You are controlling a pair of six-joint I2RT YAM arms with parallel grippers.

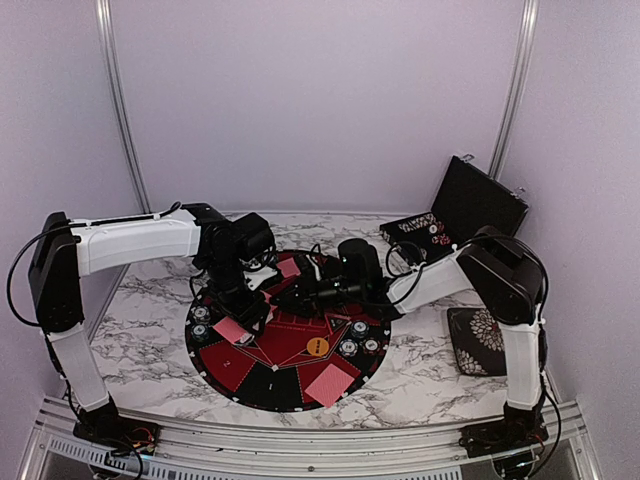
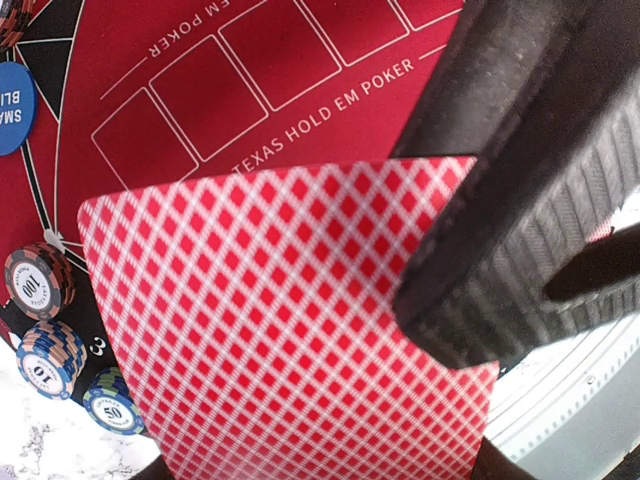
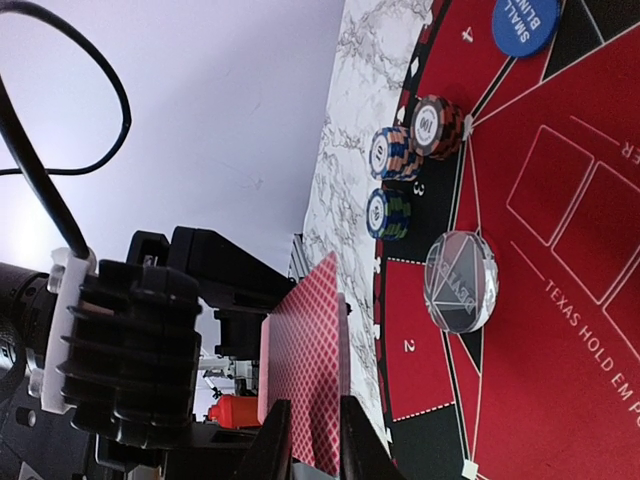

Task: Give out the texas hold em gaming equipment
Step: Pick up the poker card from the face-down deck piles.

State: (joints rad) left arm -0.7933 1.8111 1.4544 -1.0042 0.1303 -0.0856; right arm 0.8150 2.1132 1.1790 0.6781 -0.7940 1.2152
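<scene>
Looking down on the round poker mat [image 1: 255, 370], you see chip stacks [image 2: 50, 320] already set at its rim, a blue button [image 3: 526, 25] placed, and red-backed cards lying on near segments; more seats remain unserved. Your left gripper [image 2: 470, 300] pinches a red-backed card [image 2: 280, 330] above the mat's left half, its long axis toward the centre. Your right gripper [image 3: 315, 440] is nearly closed around the same card's end, edge-up; whether it grips, you cannot tell.

Both claws crowd mat centre [image 1: 290, 345] — near edge seemingly open.
</scene>
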